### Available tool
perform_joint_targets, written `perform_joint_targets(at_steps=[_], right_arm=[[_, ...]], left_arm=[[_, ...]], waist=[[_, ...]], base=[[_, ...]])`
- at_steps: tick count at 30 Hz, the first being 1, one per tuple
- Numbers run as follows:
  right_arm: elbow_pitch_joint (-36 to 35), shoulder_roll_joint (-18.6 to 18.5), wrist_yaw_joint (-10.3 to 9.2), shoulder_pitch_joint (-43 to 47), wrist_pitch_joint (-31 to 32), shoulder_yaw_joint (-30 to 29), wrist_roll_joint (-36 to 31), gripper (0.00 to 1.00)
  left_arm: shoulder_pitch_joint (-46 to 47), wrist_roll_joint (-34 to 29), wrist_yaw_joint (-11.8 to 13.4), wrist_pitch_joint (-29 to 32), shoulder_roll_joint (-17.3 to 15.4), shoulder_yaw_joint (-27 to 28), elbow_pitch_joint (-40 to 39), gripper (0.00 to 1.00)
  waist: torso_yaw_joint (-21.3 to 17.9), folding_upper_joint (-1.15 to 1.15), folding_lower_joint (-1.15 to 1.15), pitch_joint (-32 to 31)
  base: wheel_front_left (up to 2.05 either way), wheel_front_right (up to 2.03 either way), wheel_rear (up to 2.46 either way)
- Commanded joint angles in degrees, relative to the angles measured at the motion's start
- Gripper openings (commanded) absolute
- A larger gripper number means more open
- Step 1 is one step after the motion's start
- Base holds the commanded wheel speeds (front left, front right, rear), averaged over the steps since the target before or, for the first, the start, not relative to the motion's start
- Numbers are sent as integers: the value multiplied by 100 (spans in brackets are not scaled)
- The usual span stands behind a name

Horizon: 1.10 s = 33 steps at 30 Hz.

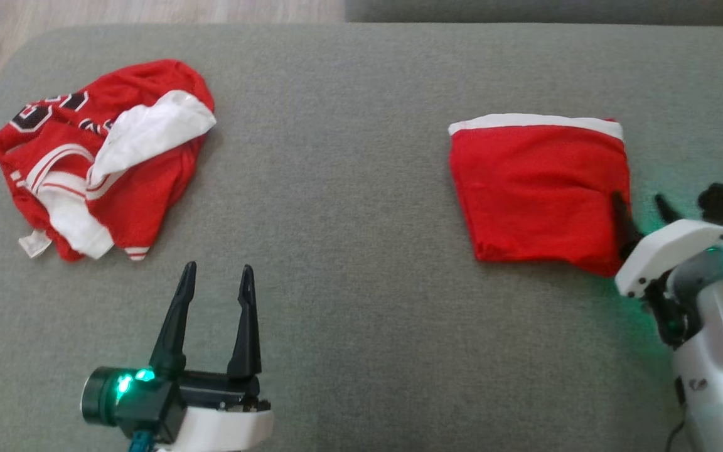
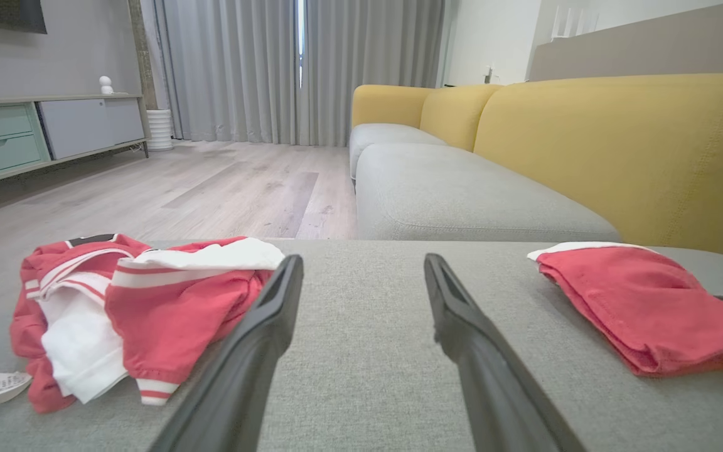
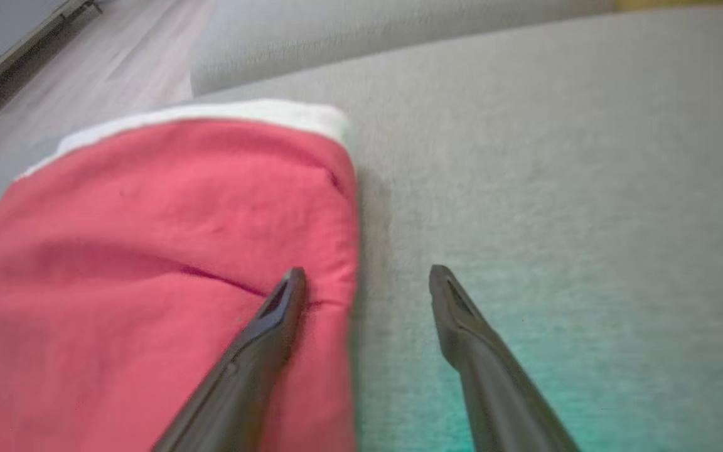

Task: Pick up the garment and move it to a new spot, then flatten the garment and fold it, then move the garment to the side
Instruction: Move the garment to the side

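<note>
Head view looks down on a broad grey upholstered surface (image 1: 361,207) that carries everything. In the left wrist view, a yellow-backed sofa (image 2: 619,157) with grey seats runs beyond its far edge, beside pale wood floor (image 2: 211,188), grey curtains (image 2: 242,69) and a low cabinet (image 2: 22,138) with green drawers. A crumpled red-and-white jersey (image 1: 104,157) lies toward the surface's far left corner, its white tag (image 2: 0,384) at the near side of the heap. The folded red garment (image 1: 537,188), with a white band along its far side, lies flat near the right edge, well apart from the jersey. The right gripper (image 1: 637,198) is spread and holds nothing: one finger is over the garment's near right corner, the other over bare surface; whether it touches the cloth is unclear. The left gripper (image 1: 219,267), spread and empty, hovers by the near edge, near the jersey.
</note>
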<state>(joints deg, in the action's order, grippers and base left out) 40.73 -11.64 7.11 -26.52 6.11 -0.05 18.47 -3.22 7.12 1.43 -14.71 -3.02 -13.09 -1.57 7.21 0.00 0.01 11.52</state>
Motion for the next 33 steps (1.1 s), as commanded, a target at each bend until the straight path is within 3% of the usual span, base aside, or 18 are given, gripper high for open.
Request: perform_joint_targets(at_steps=[1, 2, 3, 5, 6, 15, 20, 26, 33], right_arm=[[-69, 23, 37, -144, 118, 213, 178, 100], [-29, 40, 37, -165, 168, 255, 294, 100], [11, 66, 37, -175, 240, 317, 429, 76], [42, 68, 37, -184, 343, 456, 677, 4], [35, 38, 37, -187, 353, 518, 768, 0], [-211, -726, 37, -346, 133, 656, 653, 0], [-460, -1399, 37, -438, 276, 433, 411, 0], [-743, -1880, 37, -653, 424, 7, 77, 0], [-1253, -2028, 37, -886, 730, -685, -783, 0]], left_arm=[[224, 48, -18, -29, 14, 146, -126, 100], [246, 58, -20, -29, 14, 144, -109, 100], [264, 69, -18, -29, 14, 142, -97, 100], [292, 94, -12, -29, 14, 135, -80, 100], [306, 102, -10, -29, 14, 136, -80, 100], [422, 70, -110, -29, 14, 226, -182, 100], [620, -33, -288, -29, 14, 258, -278, 100], [874, -105, -471, -29, 11, 310, -368, 100], [1212, -222, -641, -29, -6, 284, -440, 100]], waist=[[50, 0, -1, 71], [53, 0, -1, 87], [53, 0, -1, 101], [44, 0, -1, 129], [33, 0, -1, 144], [-417, 0, -1, 484], [-721, 0, -1, 846], [-970, 0, -1, 1277], [-1081, 0, -1, 1704]], base=[[0, 0, 0], [0, 0, 0], [0, 0, 0], [0, 0, 0], [0, 0, 0], [0, 0, 0], [0, 0, 0], [0, 0, 0], [0, 0, 0]])
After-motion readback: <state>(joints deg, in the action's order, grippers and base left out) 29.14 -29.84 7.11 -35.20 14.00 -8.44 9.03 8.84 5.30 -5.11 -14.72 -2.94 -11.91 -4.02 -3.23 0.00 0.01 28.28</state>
